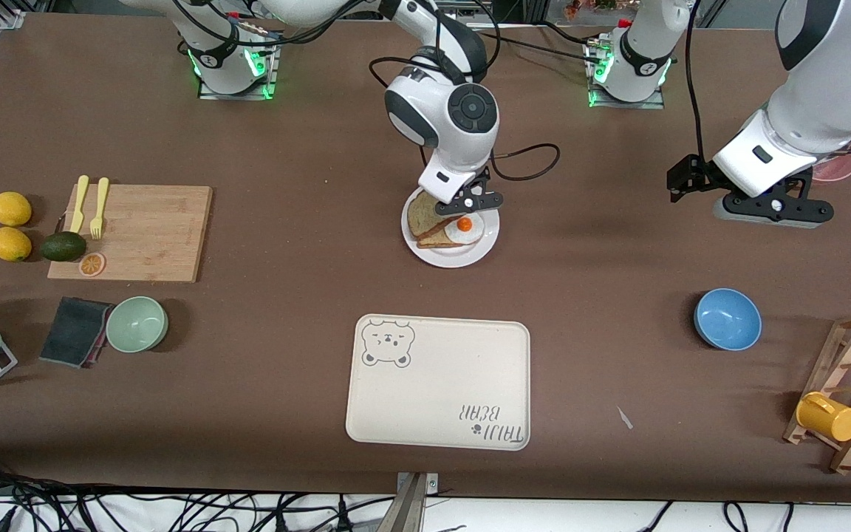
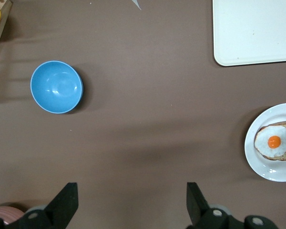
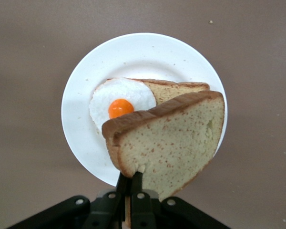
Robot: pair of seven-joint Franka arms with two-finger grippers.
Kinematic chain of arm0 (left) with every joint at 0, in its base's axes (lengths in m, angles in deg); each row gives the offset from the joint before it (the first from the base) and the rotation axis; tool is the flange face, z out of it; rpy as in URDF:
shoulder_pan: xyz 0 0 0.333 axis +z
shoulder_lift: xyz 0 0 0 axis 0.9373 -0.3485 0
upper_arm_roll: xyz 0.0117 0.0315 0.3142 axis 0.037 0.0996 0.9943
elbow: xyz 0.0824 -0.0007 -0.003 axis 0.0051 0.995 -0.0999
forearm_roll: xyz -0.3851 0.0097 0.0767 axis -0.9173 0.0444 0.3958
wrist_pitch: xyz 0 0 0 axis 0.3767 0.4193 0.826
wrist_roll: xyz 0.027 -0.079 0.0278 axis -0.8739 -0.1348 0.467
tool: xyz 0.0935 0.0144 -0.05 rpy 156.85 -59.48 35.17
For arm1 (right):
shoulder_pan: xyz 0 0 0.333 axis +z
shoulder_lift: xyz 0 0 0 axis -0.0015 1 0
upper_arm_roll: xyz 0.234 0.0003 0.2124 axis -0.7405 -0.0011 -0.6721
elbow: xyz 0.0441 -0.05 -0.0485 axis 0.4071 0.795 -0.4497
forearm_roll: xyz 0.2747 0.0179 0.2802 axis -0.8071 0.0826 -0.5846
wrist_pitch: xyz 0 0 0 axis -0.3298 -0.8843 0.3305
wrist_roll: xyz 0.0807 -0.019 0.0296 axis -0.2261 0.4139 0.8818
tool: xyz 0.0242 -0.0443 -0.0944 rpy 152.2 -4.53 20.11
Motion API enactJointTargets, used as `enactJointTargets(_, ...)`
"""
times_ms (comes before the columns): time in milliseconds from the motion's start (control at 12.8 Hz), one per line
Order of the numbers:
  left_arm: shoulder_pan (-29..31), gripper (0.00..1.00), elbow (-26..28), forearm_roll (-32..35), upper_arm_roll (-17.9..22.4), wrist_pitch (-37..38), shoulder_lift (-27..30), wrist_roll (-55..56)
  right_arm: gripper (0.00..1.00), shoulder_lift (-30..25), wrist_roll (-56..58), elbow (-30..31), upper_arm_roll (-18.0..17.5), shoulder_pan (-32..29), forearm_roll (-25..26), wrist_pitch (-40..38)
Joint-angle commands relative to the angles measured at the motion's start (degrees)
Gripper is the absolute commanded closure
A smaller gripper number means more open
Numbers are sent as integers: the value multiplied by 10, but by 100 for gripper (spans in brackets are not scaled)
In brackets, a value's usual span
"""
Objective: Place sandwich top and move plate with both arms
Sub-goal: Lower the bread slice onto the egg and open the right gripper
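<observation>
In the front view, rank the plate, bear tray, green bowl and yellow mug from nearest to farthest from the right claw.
The right claw hangs over the plate, shut on the sandwich top.
1. Plate, directly beneath it.
2. Bear tray, nearer the front camera.
3. Green bowl, toward the right arm's end.
4. Yellow mug, on the rack at the left arm's end.

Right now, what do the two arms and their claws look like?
Both arms are glossy white jointed shells with black bands at the joints and loose black cables. Their bases glow green. The right arm's wrist carries a round black button pad. Each claw is black: the right claw, the left claw with blocky black fingers.
</observation>
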Motion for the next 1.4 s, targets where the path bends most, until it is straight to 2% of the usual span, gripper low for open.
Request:
enactJointTargets(0,-1,0,-15,18,-2,14,-3,4,100,18,-25,-24,4,13,-15,8)
enactJointTargets(936,-1,0,-15,19,-2,14,-3,0,98,67,-57,-23,4,30,-15,112)
enactJointTargets(1014,-1,0,-15,19,-2,14,-3,0,17,71,-65,-21,5,34,-12,123)
enactJointTargets(1092,-1,0,-15,19,-2,14,-3,0,0,71,-65,-19,6,37,-8,127)
enactJointTargets(1327,-1,0,-15,19,-2,14,-3,1,0,64,-54,-21,8,36,-8,120)
